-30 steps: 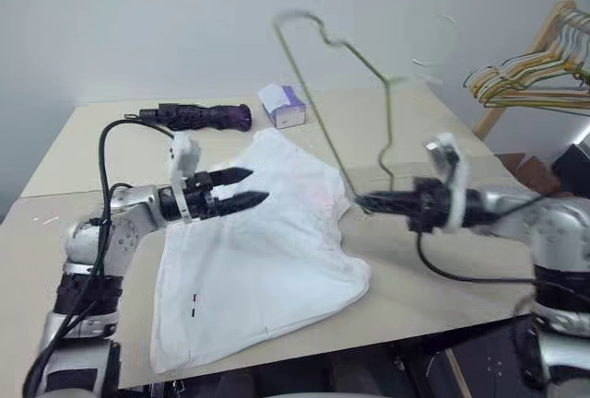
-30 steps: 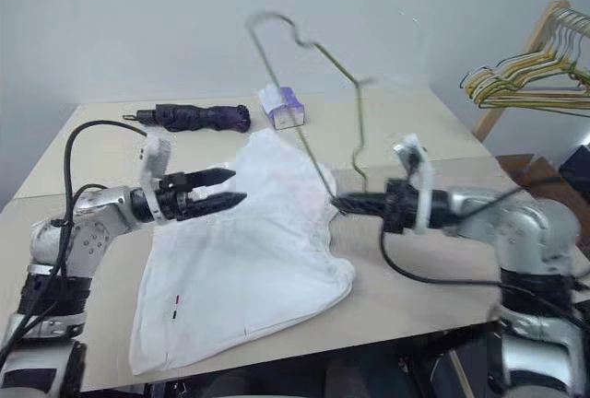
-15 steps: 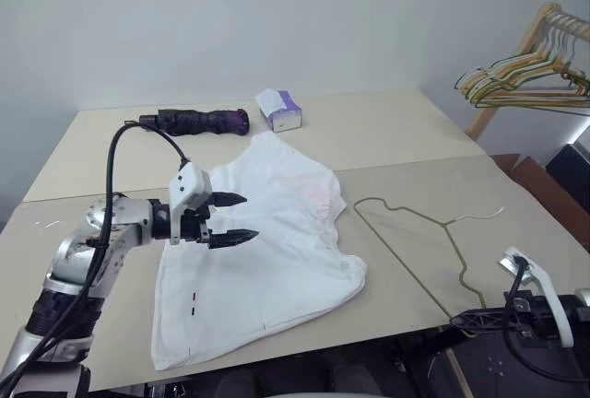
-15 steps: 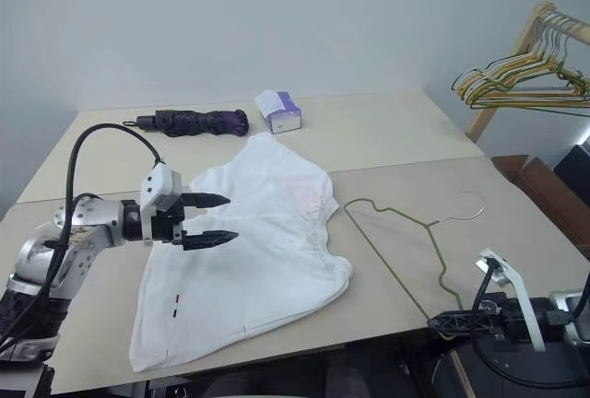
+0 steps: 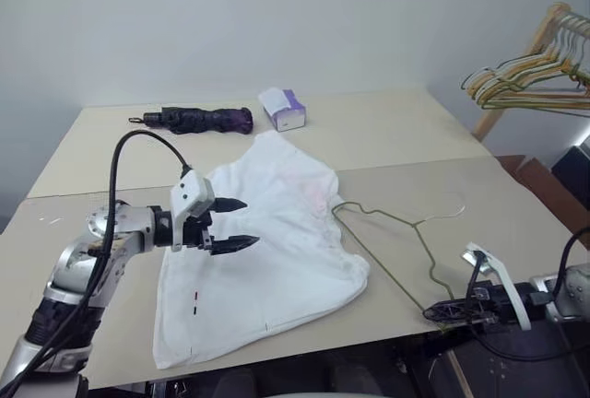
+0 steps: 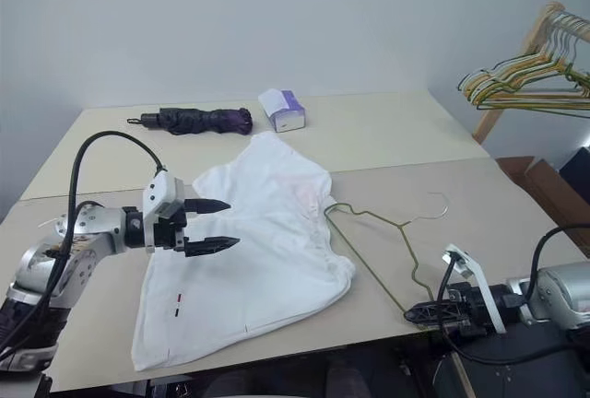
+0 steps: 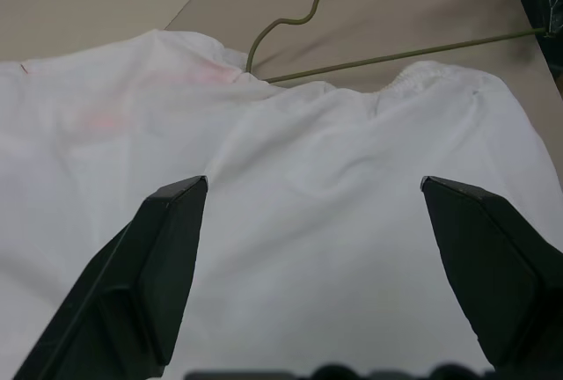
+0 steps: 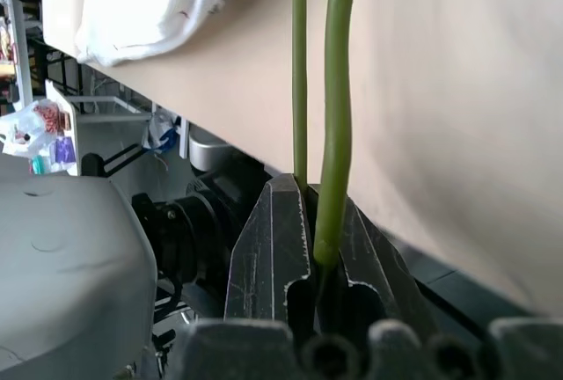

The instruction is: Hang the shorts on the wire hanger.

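the right gripper (image 5: pixel 441 311) is pinched tight on a corner of the wire hanger (image 5: pixel 398 241), right at the near edge of the table (image 5: pixel 387 131), just off to the right of the shorts (image 5: pixel 267 251). the hanger lies flat on the bare tabletop from that corner, its hook curling away from the shorts and its other corner nearly touching the cloth. the left gripper (image 5: pixel 230 225) hovers over the middle of the shorts, fingers spread wide and holding nothing, pointing across the cloth toward the hanger.

the shorts are spread flat, one hem near the front table edge with small black marks (image 5: pixel 194 302), the far part reaching back toward the tissue box (image 5: pixel 283 108).

judging by this, the step in hand is getting hanger and shorts together: one side holds the wire, the other is poised to take cloth. the next move likely calls for the right gripper to slide the hanger's far corner into the shorts' opening, while the left stays put.

room is fair. right of the shorts the table is bare apart from the hanger, so the wire can sweep freely. the clamped corner sits at the table's front edge, so a pull backward could drag it off. the folded umbrella (image 5: pixel 198 120) and tissue box sit well behind the shorts, out of the way. the rack of hangers (image 5: pixel 530 71) stands well off to the right, beyond the table.
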Available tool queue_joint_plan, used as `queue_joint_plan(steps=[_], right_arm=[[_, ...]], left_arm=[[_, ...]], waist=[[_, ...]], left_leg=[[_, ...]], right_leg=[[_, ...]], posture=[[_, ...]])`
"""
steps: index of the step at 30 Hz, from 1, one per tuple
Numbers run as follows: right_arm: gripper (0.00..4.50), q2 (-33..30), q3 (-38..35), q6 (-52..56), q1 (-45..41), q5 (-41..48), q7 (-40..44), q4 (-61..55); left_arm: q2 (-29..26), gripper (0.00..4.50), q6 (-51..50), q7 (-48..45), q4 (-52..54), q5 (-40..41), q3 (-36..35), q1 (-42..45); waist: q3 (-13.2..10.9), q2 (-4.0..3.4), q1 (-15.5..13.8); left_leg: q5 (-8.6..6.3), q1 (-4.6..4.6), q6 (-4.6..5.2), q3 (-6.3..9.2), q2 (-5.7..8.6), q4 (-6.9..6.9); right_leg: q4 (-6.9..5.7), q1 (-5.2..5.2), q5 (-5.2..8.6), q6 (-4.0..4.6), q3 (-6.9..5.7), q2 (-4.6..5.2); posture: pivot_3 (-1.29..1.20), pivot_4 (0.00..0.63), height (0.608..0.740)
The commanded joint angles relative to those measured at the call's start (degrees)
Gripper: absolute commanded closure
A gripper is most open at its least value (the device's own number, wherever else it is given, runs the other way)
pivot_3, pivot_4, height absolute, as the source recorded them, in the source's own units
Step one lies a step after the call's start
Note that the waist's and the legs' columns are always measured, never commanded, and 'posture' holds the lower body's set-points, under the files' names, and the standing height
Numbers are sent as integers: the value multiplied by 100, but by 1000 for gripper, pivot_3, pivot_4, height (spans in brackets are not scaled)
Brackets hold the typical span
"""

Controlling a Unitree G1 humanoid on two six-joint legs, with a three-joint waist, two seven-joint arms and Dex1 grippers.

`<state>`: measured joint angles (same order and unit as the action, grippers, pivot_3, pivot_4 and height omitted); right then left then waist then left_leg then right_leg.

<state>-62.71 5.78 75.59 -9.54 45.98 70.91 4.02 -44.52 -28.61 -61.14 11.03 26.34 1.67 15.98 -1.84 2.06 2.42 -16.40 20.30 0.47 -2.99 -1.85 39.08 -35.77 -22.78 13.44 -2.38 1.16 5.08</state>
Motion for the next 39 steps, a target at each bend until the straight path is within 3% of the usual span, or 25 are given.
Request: queue_joint_plan(steps=[1,5,11,18,22,28,33,39], right_arm=[[4500,-183,-159,-16,-42,0,209,120],[4500,-496,-251,-74,355,23,413,39],[4500,-373,-150,-32,355,8,372,-28],[4500,344,536,-14,-755,-483,433,1098],[4500,415,489,-132,-902,-437,793,1390],[4500,87,261,-384,-499,-88,1509,440],[4500,-124,493,-805,-274,-188,1942,-102],[4500,330,1131,-835,-1071,-1048,1373,962]], left_arm=[[-48,293,131,52,187,-51,-152,1],[-37,293,218,47,189,-121,-129,-53],[78,293,273,60,178,-167,-69,-7],[87,293,291,98,193,-238,-56,32],[67,293,272,137,301,-237,-98,-74],[48,293,300,192,406,-298,-102,-160],[52,293,367,223,328,-394,-101,-89],[74,293,380,271,316,-474,-88,-78]], waist=[[0,0,-23],[0,0,-95],[0,0,-102],[1,1,-5],[1,1,-40],[1,-1,-140],[1,0,-156],[2,2,-158]], left_leg=[[0,2,0,0,0,0],[0,10,0,0,1,0],[0,1,0,-5,-1,0],[0,-4,0,-7,-1,2],[0,5,0,-4,0,0],[0,15,1,-4,0,1],[0,11,1,-4,-4,2],[0,11,0,-11,-3,4]], right_leg=[[0,-3,-1,2,0,0],[0,-8,-2,5,-4,2],[-4,-7,0,-1,1,-1],[-4,0,5,-9,4,-2],[-3,-5,-5,8,1,-2],[-7,-18,-5,8,1,-1],[-11,-19,-2,3,0,-6],[-11,-20,-7,10,4,-5]], posture=[[-25,0,740],[-32,0,740],[-38,0,740],[-22,0,740],[-7,0,740],[5,0,740],[10,0,740],[17,0,740]])
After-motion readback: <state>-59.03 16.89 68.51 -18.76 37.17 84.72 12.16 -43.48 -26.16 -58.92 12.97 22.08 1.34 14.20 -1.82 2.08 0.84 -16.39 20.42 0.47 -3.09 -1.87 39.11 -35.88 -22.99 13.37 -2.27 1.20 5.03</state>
